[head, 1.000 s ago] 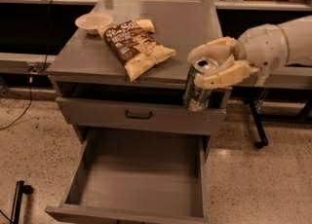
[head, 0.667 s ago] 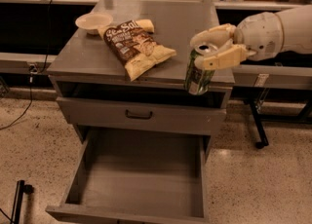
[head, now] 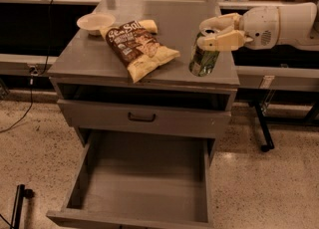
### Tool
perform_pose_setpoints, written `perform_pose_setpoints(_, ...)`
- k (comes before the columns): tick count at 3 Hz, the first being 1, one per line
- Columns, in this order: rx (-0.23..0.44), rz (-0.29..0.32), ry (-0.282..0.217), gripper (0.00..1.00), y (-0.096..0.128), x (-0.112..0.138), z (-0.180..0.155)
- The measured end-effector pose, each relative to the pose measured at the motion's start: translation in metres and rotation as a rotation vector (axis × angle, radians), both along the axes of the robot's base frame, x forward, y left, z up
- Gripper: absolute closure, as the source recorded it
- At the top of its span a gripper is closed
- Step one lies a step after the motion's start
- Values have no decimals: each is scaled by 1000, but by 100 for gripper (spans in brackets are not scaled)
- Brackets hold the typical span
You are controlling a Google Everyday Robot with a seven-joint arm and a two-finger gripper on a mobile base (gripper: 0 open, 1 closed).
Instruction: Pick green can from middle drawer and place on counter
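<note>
- The gripper point(head: 204, 35) is over the counter's point(head: 174, 19) front right corner, its two fingers closed around the top of the green can point(head: 203, 59).
- The can is tilted at that corner; whether it touches the counter I cannot tell.
- The middle drawer point(head: 144, 173) stands open below the counter.

The setting looks like a robotics test lab in an office-like space. A grey metal drawer cabinet point(head: 99, 118) stands alone on a speckled terrazzo floor point(head: 269, 188), a black cable point(head: 29, 101) trails down beside it, and long pale ledges point(head: 284, 71) with dark panels run behind. A pale robot gripper point(head: 219, 32) clasps the top of a green can point(head: 203, 57) at the right side of the counter point(head: 179, 19).
</note>
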State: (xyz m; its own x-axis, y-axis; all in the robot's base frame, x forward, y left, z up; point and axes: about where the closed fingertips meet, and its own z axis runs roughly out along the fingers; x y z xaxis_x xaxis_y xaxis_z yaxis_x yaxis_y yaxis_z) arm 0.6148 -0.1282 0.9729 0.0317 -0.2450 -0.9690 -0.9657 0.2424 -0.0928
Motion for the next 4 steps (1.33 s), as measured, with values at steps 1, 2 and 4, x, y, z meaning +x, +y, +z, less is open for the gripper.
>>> perform_pose_setpoints(1,0,0,0,100,0,0,0)
perform_pose_setpoints(2,-35,5,14,100,4,5,-7)
perform_pose_setpoints(4,-53,-19,48,100,6,24,-22)
